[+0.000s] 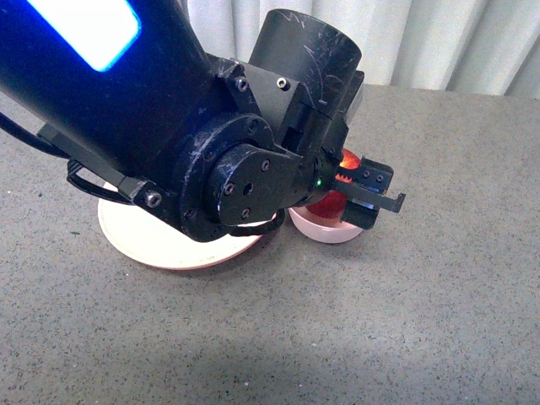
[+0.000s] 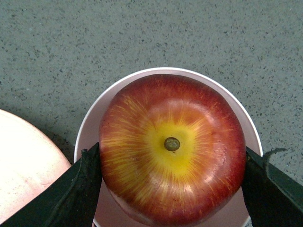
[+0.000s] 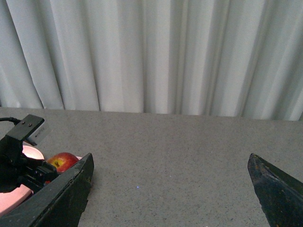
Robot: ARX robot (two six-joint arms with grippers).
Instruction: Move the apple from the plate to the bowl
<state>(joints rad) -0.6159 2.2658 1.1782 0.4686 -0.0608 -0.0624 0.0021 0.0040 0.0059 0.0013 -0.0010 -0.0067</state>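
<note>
So the apple (image 2: 173,146) is off the plate (image 1: 156,240) and sitting right over the bowl (image 2: 165,71), stem end facing the left wrist camera, and it pretty much fills the bowl's opening. The left gripper (image 2: 171,153) has it pinched, with a black finger (image 2: 80,189) pressed to each side of the fruit, so it's closed about apple-wide. Can't really tell if the apple rests on the bowl's bottom or hangs just inside it. In the front view the left arm stretches across over the plate, with the bowl just beside the plate on the grey speckled table (image 1: 422,321). The right gripper (image 3: 170,158) is well apart from all that, spread wide with nothing in it, pointing along the table toward the white curtain (image 3: 156,52).
</note>
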